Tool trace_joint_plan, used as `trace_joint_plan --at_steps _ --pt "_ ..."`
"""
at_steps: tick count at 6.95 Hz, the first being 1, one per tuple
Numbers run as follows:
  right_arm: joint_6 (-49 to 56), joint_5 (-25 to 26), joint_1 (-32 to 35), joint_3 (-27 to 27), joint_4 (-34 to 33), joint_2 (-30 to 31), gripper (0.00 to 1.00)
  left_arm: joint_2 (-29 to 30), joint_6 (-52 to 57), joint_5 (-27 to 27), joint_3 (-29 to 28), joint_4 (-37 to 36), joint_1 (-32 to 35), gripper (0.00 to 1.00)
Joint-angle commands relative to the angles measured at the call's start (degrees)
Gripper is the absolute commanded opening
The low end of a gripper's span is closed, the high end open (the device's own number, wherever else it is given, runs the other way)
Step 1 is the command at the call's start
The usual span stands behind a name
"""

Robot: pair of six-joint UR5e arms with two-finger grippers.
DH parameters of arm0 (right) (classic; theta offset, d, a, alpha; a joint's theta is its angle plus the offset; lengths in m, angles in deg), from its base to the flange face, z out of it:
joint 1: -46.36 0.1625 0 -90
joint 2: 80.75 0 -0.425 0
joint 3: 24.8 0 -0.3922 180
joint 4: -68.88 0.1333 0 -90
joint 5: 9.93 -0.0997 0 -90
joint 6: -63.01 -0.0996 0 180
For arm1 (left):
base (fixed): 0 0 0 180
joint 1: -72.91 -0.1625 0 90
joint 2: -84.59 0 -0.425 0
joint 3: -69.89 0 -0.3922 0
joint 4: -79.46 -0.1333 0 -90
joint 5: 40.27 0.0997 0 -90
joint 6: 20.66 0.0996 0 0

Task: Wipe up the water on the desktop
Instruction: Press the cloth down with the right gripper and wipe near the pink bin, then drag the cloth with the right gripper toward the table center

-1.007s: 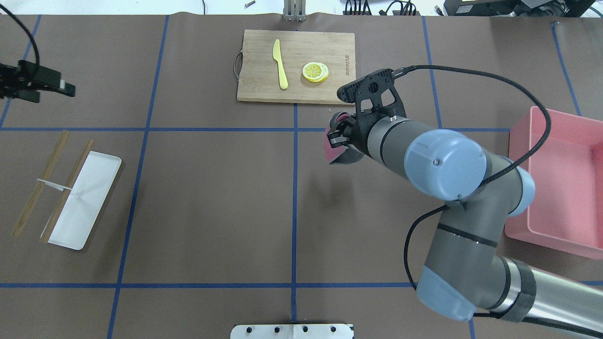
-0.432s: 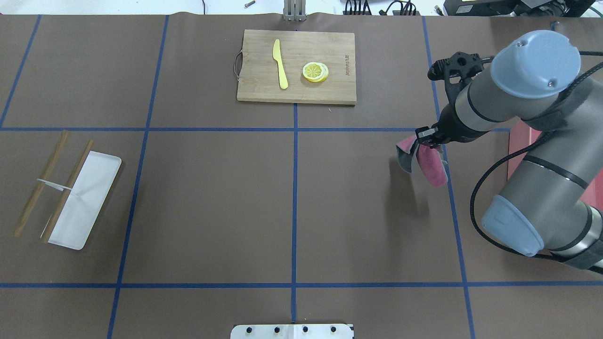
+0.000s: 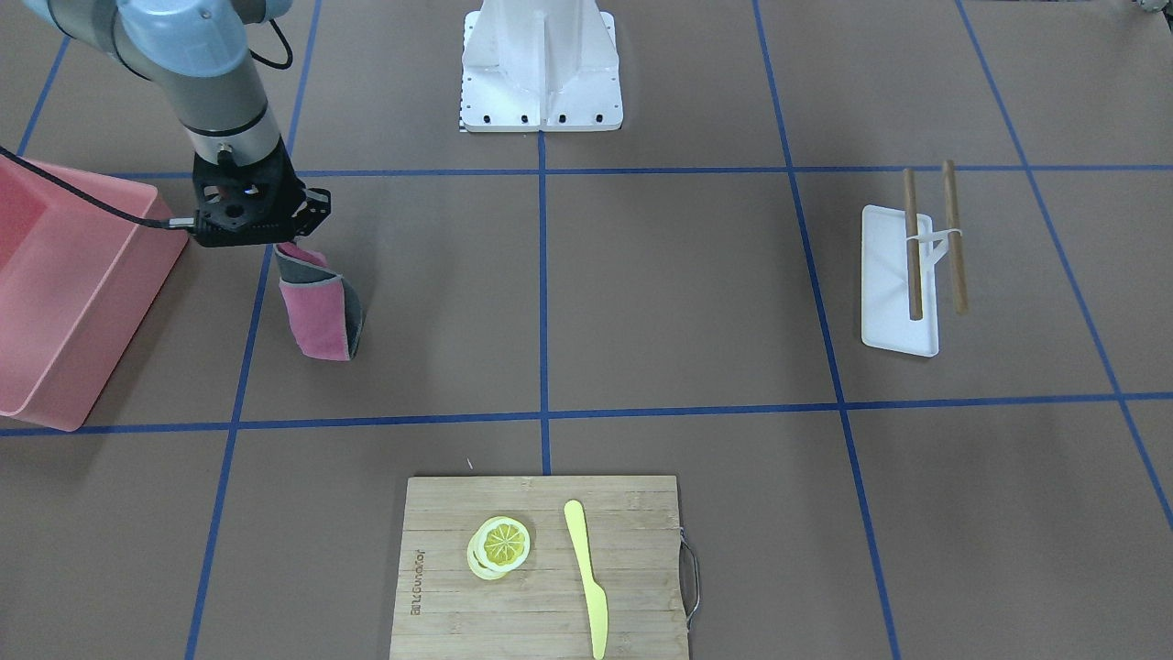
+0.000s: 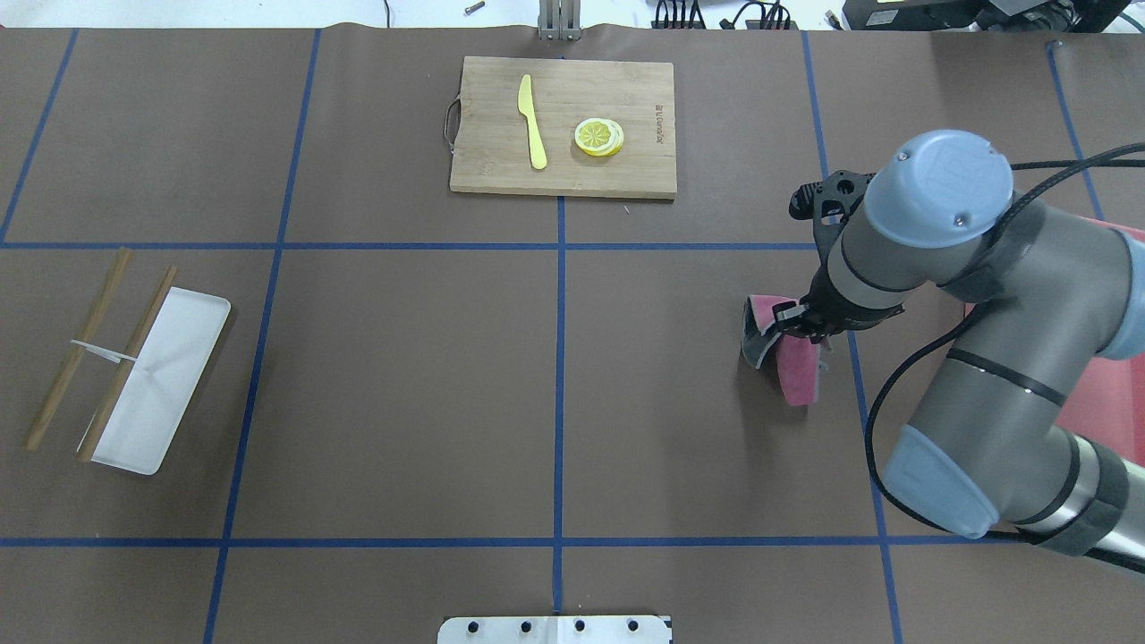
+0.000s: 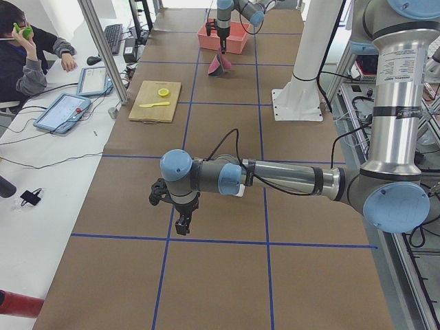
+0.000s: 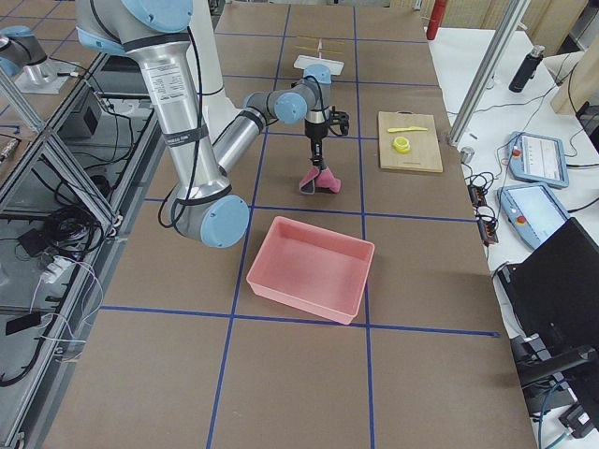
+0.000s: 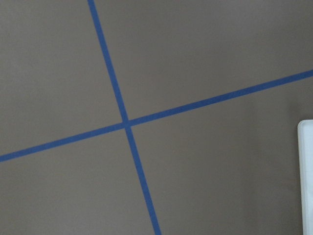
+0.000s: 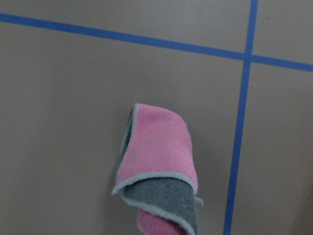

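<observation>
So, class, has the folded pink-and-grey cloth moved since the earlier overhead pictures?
Yes. The cloth went rightward, away from the bamboo cutting board toward the pink plastic bin.

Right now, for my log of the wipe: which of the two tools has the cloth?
The right tool, near the pink bin: the pink-and-grey cloth hangs from it. The left tool has none.
</observation>
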Motion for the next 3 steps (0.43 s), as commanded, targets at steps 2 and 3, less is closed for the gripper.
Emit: trace_joint_plan --at_steps 2,3 --pt "-28.53 9.13 -11.39 12.80 4.33 -18.33 0.00 -0.34 0.00 0.03 -0.13 -0.23 0.77 0.98" --pt "-35.82 14.03 -14.38 19.21 13.51 -22.83 0.00 -0.52 0.00 0.03 -0.13 -0.75 0.77 0.98"
